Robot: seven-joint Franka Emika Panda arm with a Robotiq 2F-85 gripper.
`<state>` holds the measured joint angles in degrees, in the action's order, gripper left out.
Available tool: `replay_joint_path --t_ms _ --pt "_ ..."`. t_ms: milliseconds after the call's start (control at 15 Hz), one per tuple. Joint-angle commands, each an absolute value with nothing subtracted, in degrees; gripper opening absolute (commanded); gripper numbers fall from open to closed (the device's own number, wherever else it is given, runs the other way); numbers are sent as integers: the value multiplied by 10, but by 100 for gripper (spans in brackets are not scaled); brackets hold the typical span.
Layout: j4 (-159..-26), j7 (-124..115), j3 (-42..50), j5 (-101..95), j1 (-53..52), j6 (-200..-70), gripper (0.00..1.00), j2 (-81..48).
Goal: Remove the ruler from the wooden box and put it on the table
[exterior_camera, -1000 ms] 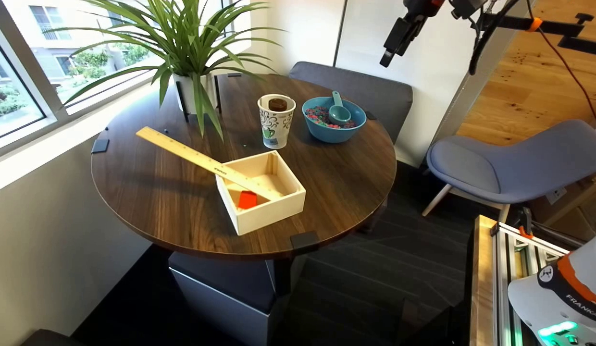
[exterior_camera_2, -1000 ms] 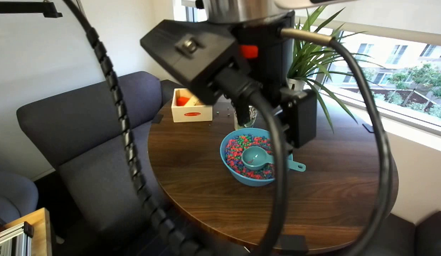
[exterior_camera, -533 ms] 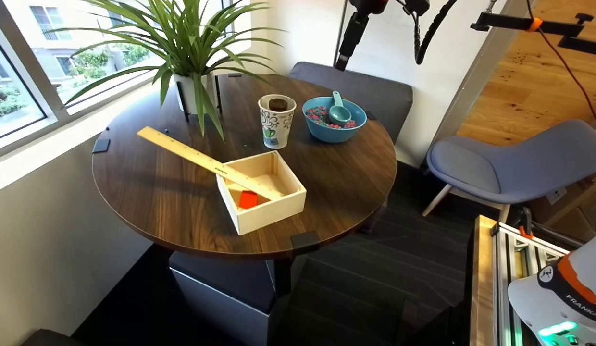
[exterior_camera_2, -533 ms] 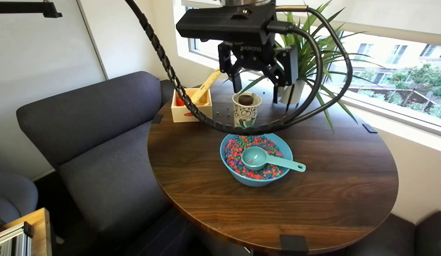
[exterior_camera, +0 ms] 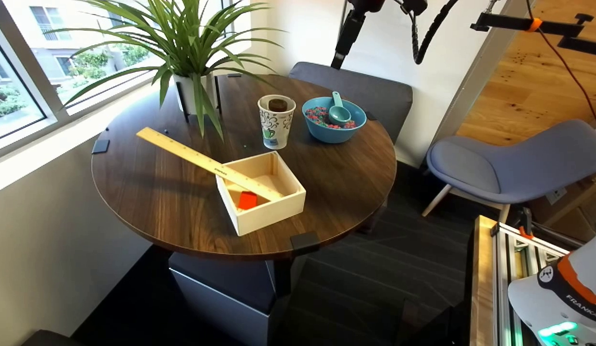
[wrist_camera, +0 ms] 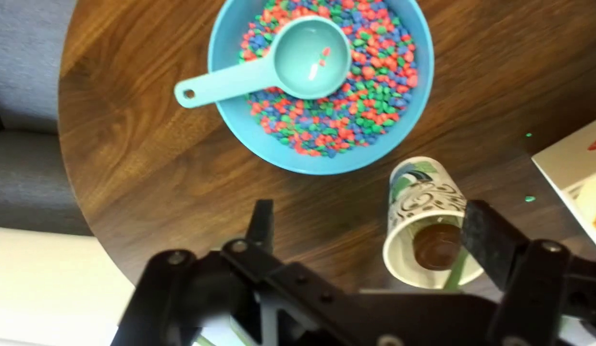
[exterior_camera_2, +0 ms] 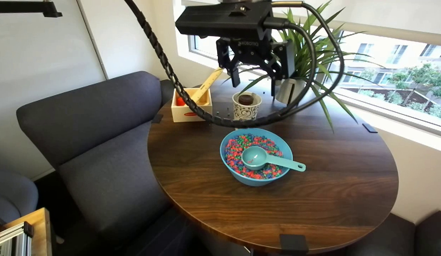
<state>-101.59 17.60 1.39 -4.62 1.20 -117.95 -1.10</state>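
The gripper point(exterior_camera_2: 255, 87) hangs above the table point(exterior_camera_2: 334, 199), jaws spread wide, holding nothing between the fingertips. In an exterior view the gripper point(exterior_camera: 337, 61) shows side-on, cropped at the top; the gap cannot be read there. The ruler point(exterior_camera: 202, 159) is outside the jaws and well apart from them: lower end inside the wooden box point(exterior_camera: 271, 216), upper length leaning over its wall. In an exterior view the ruler point(exterior_camera_2: 208, 85) runs up to the gripper's outline; whether its tip is covered cannot be told. A black cable point(exterior_camera_2: 224, 121) crosses before the box.

In the wrist view the box lies beyond one finger, largely cut off; the ruler cannot be made out. The cup point(wrist_camera: 423, 197) shows beside that same finger, which hides part of its rim; the brown item point(wrist_camera: 435, 247) inside is unidentified. Ahead of the fingertips, the cropped bowl point(wrist_camera: 322, 166) carries a scoop point(wrist_camera: 312, 60).
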Motion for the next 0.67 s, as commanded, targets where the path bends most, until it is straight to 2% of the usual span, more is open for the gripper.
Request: replay_joint_path --t_ms 0,333,600 --pt "-1023 204 -22 7 -20 -1207 100 -14" --pt "-999 239 -70 81 -57 -1230 100 -65" --pt "-976 306 -87 158 -49 -1251 100 -126"
